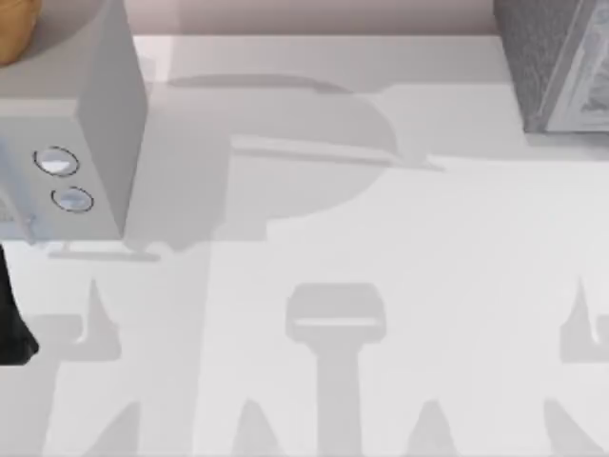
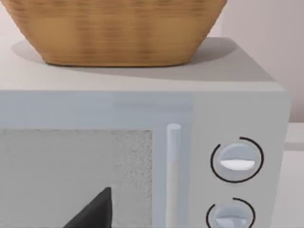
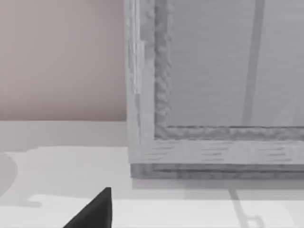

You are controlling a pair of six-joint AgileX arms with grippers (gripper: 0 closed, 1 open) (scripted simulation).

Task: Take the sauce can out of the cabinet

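Two boxes stand on the white desk (image 1: 381,238): the speckled dark grey cabinet (image 1: 557,62) at its far right corner, front panel closed, and a pale grey box (image 1: 86,124) with two dials at far left, a woven basket (image 2: 118,28) on top. Whether either claw is open, I cannot tell.

The large dark grey speckled cabinet (image 1: 547,62) is cut off by the top view's upper right corner, its inside hidden, while the woven tan basket (image 2: 114,31) atop the smooth pale grey two-dial box (image 1: 90,124) runs past both views' edges.
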